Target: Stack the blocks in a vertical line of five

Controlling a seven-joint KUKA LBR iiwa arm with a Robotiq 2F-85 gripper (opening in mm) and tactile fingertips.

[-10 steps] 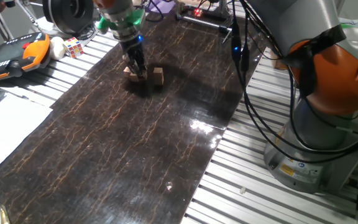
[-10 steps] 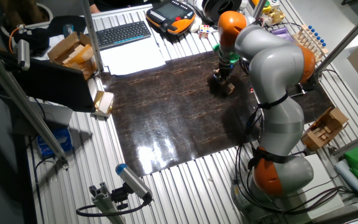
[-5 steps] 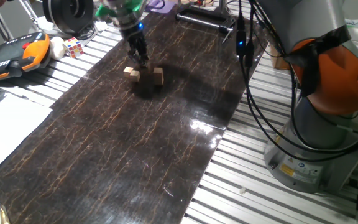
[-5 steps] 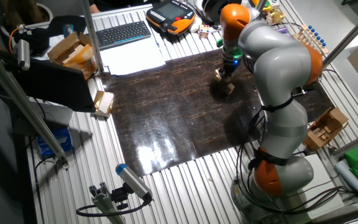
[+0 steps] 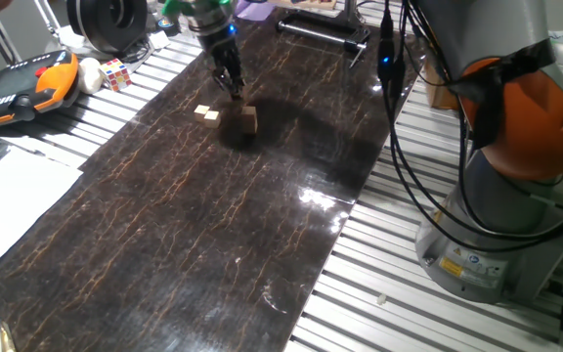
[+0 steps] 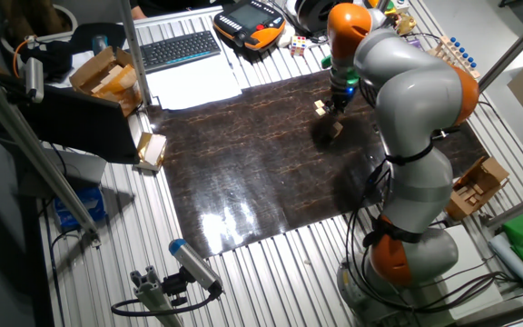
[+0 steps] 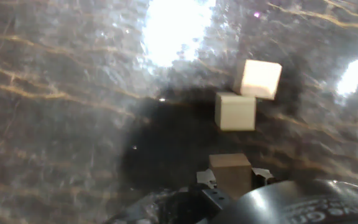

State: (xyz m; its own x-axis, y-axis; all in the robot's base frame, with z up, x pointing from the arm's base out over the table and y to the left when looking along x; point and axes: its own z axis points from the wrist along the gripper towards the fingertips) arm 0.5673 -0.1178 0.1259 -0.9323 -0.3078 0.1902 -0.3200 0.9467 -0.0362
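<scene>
The hand (image 5: 234,88) has lifted off the counter (image 5: 164,215) and shifted toward the tall block stack (image 5: 248,119). 1 second ago it was down among the blocks on the dark mat; now it hangs above them, its tip just over the stack's upper left corner in one fixed view. It is closed on 1 tan cube, the held block (image 7: 230,175), which shows dark and shadowed between the 2 fingers (image 7: 205,178) in the hand view.

2 loose blocks (image 5: 206,114) are now uncovered on the counter, where the hand hid part of them before. In the hand view the 2 sit corner to corner, the nearer block (image 7: 235,111) touching or almost touching the farther block (image 7: 258,79). They lie just left of the stack in one fixed view, apart from it.

In the other fixed view the hand (image 6: 338,100) sits higher than before, with the loose pair (image 6: 320,108) beside it and the stack (image 6: 334,130) below it. How many cubes the stack holds cannot be told.
</scene>
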